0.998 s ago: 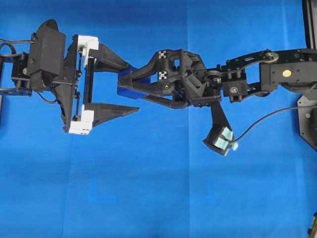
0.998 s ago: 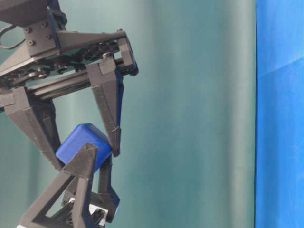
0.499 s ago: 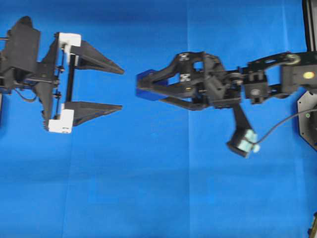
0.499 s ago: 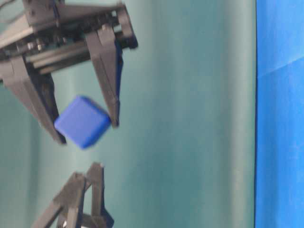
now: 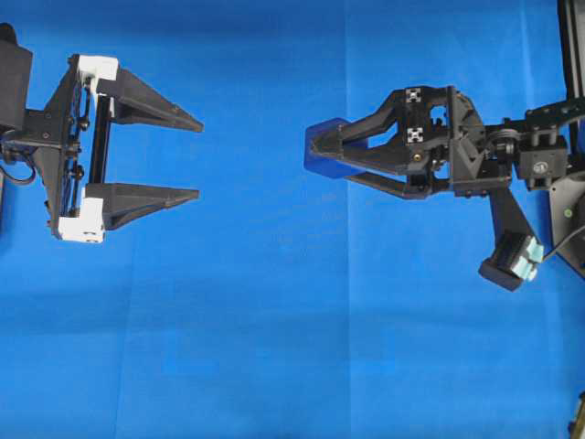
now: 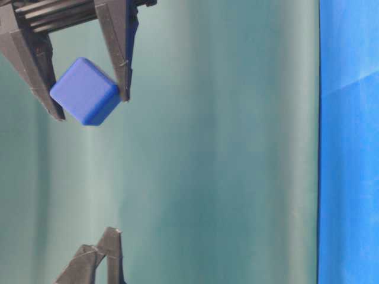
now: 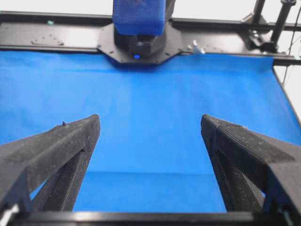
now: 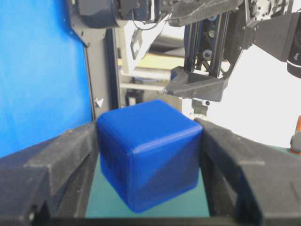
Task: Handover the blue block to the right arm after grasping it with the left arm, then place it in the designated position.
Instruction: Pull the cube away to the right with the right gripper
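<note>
The blue block sits clamped between the two black fingers of the right claw, held up in the air above the blue cloth that covers the table. In the right wrist view each finger presses flat against an opposite side of the block, which is turned so that one edge faces the camera. In the table-level view the block hangs near the fingertips, tilted, with most of its body showing between and below the two tips. From overhead only a dark blue patch shows at the tips of the right claw, which points toward the left edge of the table; the right arm reaches in from the right edge.

The left claw stands wide apart and holds nothing. Its two pointed black fingers, mounted on white brackets, point toward the right edge of the table, and bare cloth shows between them in both the overhead and the left wrist view. The left arm lies at the left edge of the table. The two claws face each other tip to tip along one line and are well apart, with open cloth between them. In the table-level view one left fingertip pokes in at the bottom, clear of the block.
</note>
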{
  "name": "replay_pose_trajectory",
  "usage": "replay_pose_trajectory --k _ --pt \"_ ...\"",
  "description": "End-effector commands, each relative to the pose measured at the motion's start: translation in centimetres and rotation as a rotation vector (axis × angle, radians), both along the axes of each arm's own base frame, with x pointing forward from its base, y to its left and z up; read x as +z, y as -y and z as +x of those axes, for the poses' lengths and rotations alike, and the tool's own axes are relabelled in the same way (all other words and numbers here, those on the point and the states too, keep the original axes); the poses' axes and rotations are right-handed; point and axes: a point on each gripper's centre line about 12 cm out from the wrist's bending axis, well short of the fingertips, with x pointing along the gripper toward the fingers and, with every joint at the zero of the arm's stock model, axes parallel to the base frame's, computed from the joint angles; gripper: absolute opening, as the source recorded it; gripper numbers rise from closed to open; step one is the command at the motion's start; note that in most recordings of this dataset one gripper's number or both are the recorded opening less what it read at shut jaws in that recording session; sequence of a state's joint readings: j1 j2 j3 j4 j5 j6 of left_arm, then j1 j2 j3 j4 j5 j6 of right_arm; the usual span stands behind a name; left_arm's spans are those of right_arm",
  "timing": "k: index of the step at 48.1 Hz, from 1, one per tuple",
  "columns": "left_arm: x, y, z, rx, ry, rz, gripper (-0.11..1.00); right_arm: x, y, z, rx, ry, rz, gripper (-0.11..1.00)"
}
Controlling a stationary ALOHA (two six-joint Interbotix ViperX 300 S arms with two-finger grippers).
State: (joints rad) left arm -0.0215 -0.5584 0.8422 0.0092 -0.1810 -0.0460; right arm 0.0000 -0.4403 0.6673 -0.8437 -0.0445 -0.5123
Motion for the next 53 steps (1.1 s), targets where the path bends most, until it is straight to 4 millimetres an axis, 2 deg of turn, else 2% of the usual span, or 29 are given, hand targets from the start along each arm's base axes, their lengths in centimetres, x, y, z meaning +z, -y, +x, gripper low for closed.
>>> replay_pose_trajectory --k 1,4,34,42,53 --pt "1.0 -0.1 0.1 0.003 0.031 -0.001 0.92 0.9 -0.2 -0.2 -0.001 0.026 0.041 0.48" --pt "1.0 -0.1 0.1 0.003 0.031 0.001 0.92 1.0 -0.1 -0.2 -0.017 0.026 0.109 0.48" --pt "0.9 -0.1 0.1 0.001 0.028 0.024 0.92 0.8 -0.5 -0.9 -0.248 -0.036 1.192 0.48" --pt "0.9 -0.1 0.1 0.001 0.028 0.022 0.92 1.2 -0.5 -1.3 -0.272 -0.03 1.361 0.48" --pt "0.8 -0.1 0.1 0.001 0.027 0.021 0.92 1.1 -0.5 -1.4 -0.286 -0.033 1.4 0.48"
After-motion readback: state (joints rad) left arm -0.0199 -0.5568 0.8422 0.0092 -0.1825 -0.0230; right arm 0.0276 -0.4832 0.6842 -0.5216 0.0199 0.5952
